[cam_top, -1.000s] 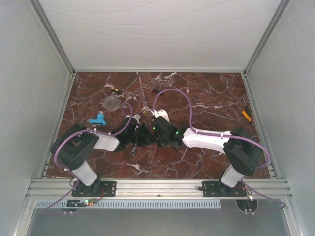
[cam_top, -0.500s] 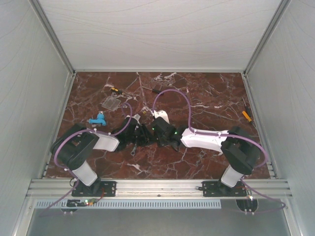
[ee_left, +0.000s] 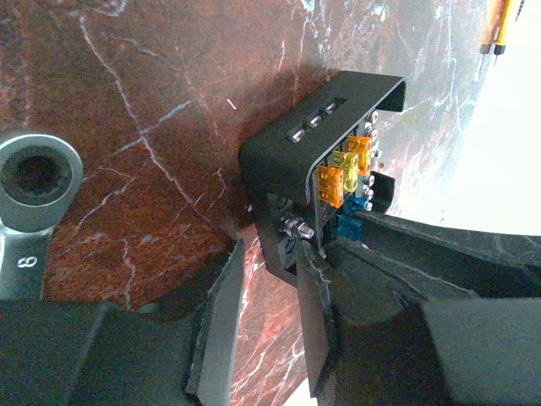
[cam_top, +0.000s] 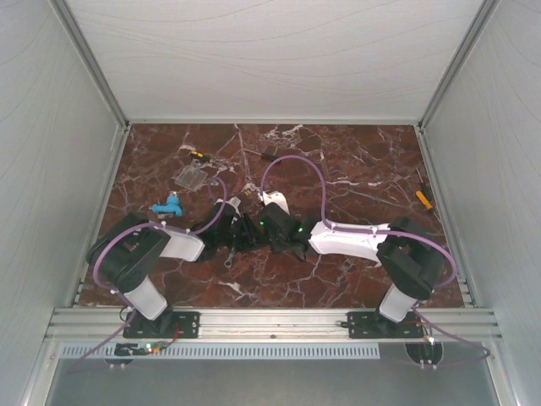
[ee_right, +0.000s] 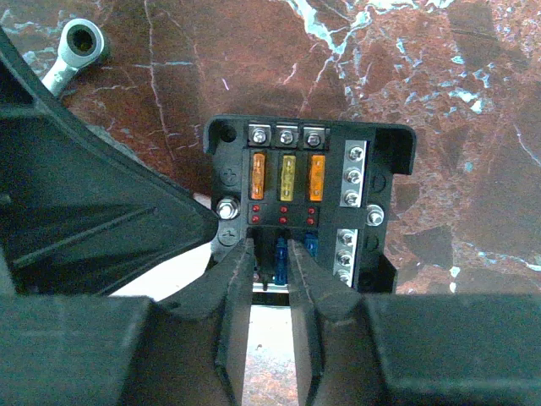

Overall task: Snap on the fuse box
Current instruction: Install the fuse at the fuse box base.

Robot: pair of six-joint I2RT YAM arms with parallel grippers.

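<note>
The fuse box (ee_right: 385,161) is black, with three orange-yellow fuses and blue fuses below them. In the top view it (cam_top: 247,227) sits between both grippers at the table's near middle, mostly hidden. My left gripper (ee_left: 272,254) is closed on one side wall of the box (ee_left: 313,127); it also shows in the top view (cam_top: 237,230). My right gripper (ee_right: 272,247) has its fingers nearly together, tips in the box's lower half on either side of a blue fuse; from above it (cam_top: 256,230) faces the left one. The flat clear cover (cam_top: 193,176) lies apart, back left.
A steel wrench (cam_top: 228,262) lies just in front of the grippers, and shows in the left wrist view (ee_left: 38,178) and the right wrist view (ee_right: 80,42). A blue part (cam_top: 167,205) lies left. An orange-handled tool (cam_top: 423,199) lies far right. White walls enclose the table.
My right arm has shifted left, its elbow swinging in and its gripper pressing closer to the fuse box. The left arm has stayed put.
</note>
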